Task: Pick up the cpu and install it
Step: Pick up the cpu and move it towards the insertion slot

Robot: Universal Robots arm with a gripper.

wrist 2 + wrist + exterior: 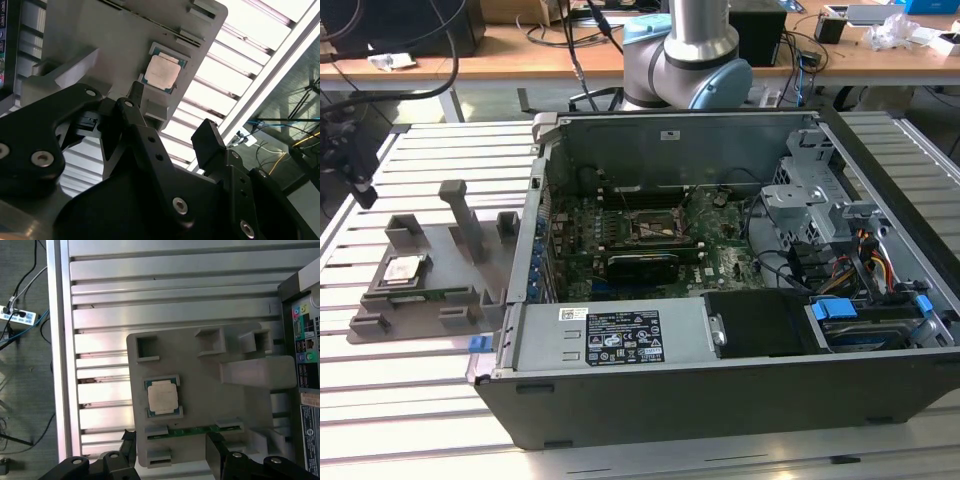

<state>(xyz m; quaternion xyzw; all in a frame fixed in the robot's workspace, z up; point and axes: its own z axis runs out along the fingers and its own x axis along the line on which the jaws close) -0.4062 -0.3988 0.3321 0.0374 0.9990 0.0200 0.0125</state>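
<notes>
- One cpu [403, 269] lies flat, metal top up, in a square recess of a grey holder [442, 243] on the slatted table [420, 400], at the exterior view's left of the open computer case [720, 390].
- Both wrist views look down on the same chip: in the first wrist view the cpu [162, 397] sits level in its pocket on the holder [200, 385], with a thin pale rim and green corners around the silvery top.
- In the second wrist view the cpu [163, 73] lies beyond the gripper [172, 117], whose two black fingers [207, 140] stand wide apart with nothing between them.
- In the first wrist view the gripper [172, 442] hangs above the holder's edge, just beside the chip but not touching it; its jaws are spread and grip nothing.
- A long narrow green circuit strip [192, 430] lies in a slot of the holder just beside the cpu, between the chip and the finger ends.
- Inside the case, the black square socket frame [650, 228] sits on the motherboard, well apart from the chip.
- The arm [690, 50] rises behind the case's far wall in the exterior view.
- The case's rear panel with coloured ports [305, 340] stands just beside the holder in the first wrist view.
</notes>
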